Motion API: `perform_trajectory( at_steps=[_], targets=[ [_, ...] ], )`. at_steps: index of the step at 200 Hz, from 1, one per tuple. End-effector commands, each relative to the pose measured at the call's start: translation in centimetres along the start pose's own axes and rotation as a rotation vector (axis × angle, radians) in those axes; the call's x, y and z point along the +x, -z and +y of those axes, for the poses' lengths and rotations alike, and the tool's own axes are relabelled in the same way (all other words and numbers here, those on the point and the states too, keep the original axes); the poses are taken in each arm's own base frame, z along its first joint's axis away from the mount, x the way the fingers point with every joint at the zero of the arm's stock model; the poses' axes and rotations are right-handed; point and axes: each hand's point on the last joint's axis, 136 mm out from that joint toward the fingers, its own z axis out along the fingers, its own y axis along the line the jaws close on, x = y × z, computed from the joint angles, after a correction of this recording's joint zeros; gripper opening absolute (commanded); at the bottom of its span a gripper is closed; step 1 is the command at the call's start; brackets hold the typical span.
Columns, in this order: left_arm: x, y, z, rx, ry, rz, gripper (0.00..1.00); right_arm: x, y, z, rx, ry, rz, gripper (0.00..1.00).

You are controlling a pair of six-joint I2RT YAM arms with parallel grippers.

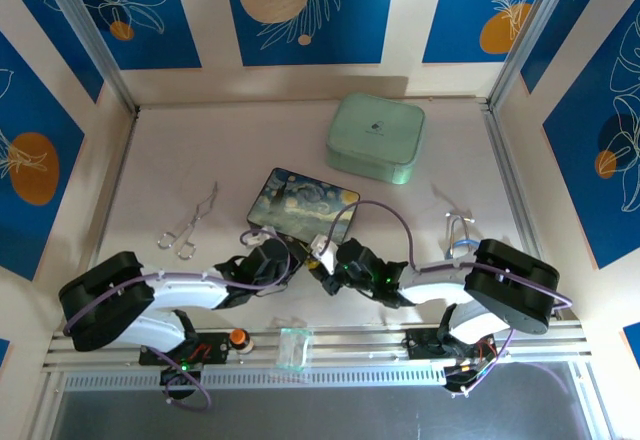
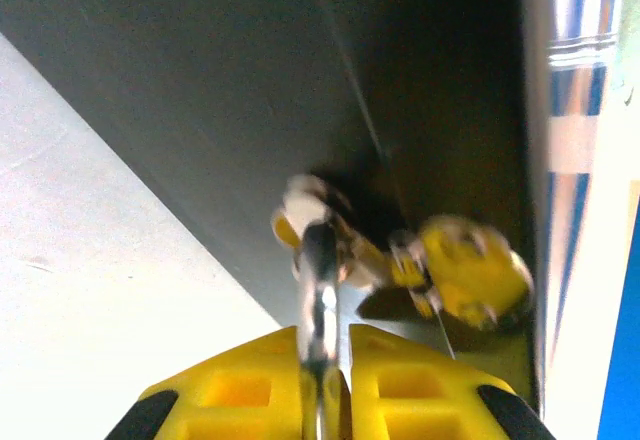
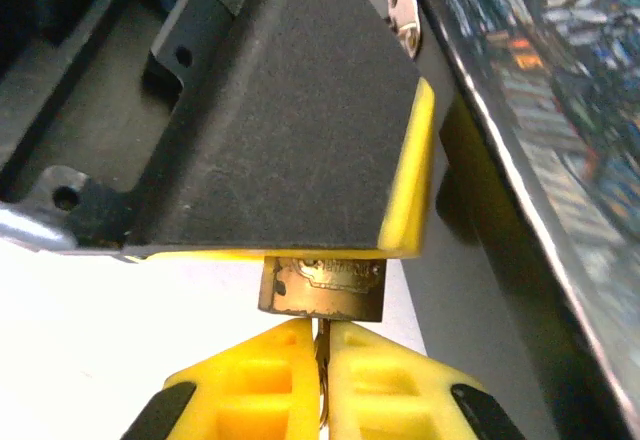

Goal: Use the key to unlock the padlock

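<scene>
key (image 3: 322, 345): mostly hidden between right fingers (image 3: 260, 380) | padlock (image 3: 322, 287): top hidden | left wrist: blurred

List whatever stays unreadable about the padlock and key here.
- Right wrist: the key is a sliver between the right gripper's fingers; its blade vanishes at the padlock, so any turn is unreadable.
- Left wrist: blur smears the silver piece the left gripper pinches.
- Right wrist: the left gripper's finger covers the shackle.
- Top external: padlock and key are too small, buried between the grippers.
</scene>
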Motion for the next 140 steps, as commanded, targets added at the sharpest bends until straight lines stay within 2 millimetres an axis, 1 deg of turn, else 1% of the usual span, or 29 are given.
perform_trajectory(
  at_steps=[1, 24, 49, 75, 92, 115, 128, 140],
  targets=[
    [0.5, 0.6, -0.9, 0.059, 0.012, 0.028, 0.0, -1.4, 0.5, 0.5, -0.129, -0.173, -0.041, 0.05],
    [0.7, 0.6, -0.5, 0.063, 0.016, 0.039, 0.0, -0.8, 0.7, 0.5, -0.191, -0.273, -0.03, 0.04],
    [0.5, 0.7, -0.1, 0.064, 0.016, 0.032, 0.0, -0.2, 0.7, -0.3, -0.203, -0.351, -0.028, 0.04],
    [0.3, 0.8, 0.2, 0.053, 0.002, 0.019, 0.0, 0.2, 0.3, -0.1, -0.17, -0.316, 0.022, 0.03],
    [0.2, 0.7, 0.4, 0.042, -0.021, 0.015, 0.07, 0.4, -0.1, 0.5, -0.134, -0.269, 0.057, 0.03],
    [0.2, 0.5, 1.1, 0.014, -0.041, 0.01, 0.07, 0.8, -0.6, 0.8, -0.104, -0.27, 0.09, 0.02],
    [0.2, 0.3, 1.5, 0.001, -0.052, 0.011, 0.12, 1.3, -0.9, 0.8, -0.079, -0.287, 0.114, 0.02],
    [0.3, 0.2, 2.0, -0.012, -0.059, 0.012, 0.12, 1.3, -1.2, 1.4, -0.081, -0.287, 0.129, 0.02]
  ],
)
